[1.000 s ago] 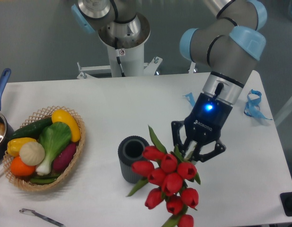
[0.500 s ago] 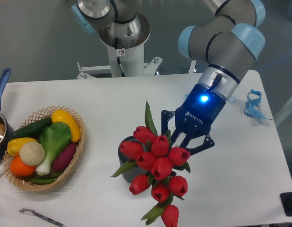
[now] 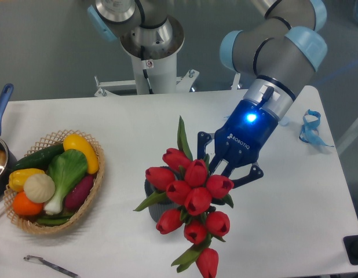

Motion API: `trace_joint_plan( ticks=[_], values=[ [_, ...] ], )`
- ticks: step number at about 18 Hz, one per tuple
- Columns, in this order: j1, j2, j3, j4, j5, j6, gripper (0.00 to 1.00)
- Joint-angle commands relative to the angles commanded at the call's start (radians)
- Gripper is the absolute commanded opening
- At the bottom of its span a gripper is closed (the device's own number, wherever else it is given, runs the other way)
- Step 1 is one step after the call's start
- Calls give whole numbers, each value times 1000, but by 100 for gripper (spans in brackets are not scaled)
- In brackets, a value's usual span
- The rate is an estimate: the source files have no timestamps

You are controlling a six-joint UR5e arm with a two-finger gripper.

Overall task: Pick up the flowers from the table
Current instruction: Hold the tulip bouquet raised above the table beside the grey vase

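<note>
While pincer [image 3: 220, 169] grips, flowers [image 3: 190, 200] hang below-left

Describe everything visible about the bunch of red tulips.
The flowers are a tight bunch of about ten red tulip heads, all closed buds, with a few green leaves; one long leaf sticks up at the top and others poke out at the left and bottom. They look smooth and possibly artificial. The stems are hidden behind the heads, where the gripper closes on the bunch. The heads face the camera and overlap the dark ribbed cylinder behind them. The bunch appears lifted off the table.
</note>
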Motion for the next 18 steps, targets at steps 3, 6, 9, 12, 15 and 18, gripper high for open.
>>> trace_joint_plan(
  ticks=[3,6,9,12,15,18],
  values=[
    [-3,-2,6,2,0,-2,23],
    [-3,-2,11,2,0,-2,23],
    [-5,-2,12,2,0,-2,23],
    [0,-2,11,0,0,-2,22],
    [0,-2,11,0,0,-2,23],
    [-2,-2,17,0,0,-2,23]
  ],
)
